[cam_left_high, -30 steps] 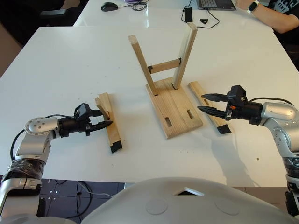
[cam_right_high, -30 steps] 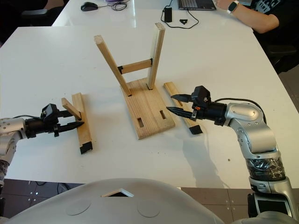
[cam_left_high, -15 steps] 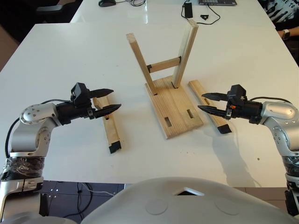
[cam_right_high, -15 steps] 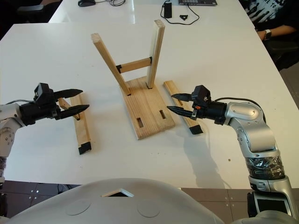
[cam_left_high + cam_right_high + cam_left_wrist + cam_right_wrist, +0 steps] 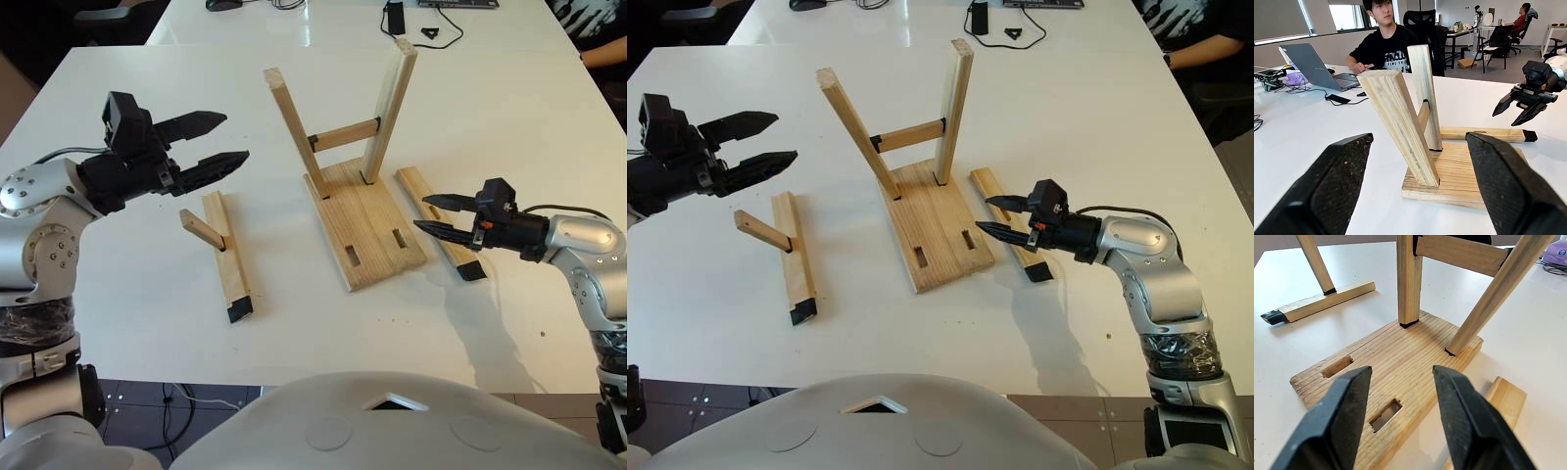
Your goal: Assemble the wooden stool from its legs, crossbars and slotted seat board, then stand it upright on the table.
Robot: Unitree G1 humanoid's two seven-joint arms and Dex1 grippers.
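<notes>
Wooden board (image 5: pixel 377 211) lies flat on the white table (image 5: pixel 137 294), directly ahead of the right gripper (image 5: pixel 420 213) and farther off ahead of the left gripper (image 5: pixel 235 136). Two legs (image 5: pixel 387 113) stand in the board's far slots, one upright and one leaning outward, joined by a crossbar (image 5: pixel 345 137). The two slots (image 5: pixel 353 255) on the side nearer the grippers are empty.

The left gripper is held well above the table with its tips pointing toward the standing legs. Its black fingers (image 5: pixel 1327 196) are spread wide and hold nothing; in its wrist view the legs show in the gap between them, some way off. On the table below this gripper, well apart from it, lies a T-piece (image 5: pixel 227 257): a black-tipped leg with a short bar (image 5: pixel 201 227) sticking out of its side.

The right gripper hangs lower, but well clear of the table, with its tips just beside the board's near edge. Its fingers (image 5: pixel 1337 416) are partly open, one above the other, with nothing between them. A loose leg (image 5: pixel 457 253) with a black end lies flat under and beside those tips, along the board's edge. The lower finger does not touch it. In this gripper's wrist view the empty slots lie just ahead of the fingertips, with the two standing legs beyond.
</notes>
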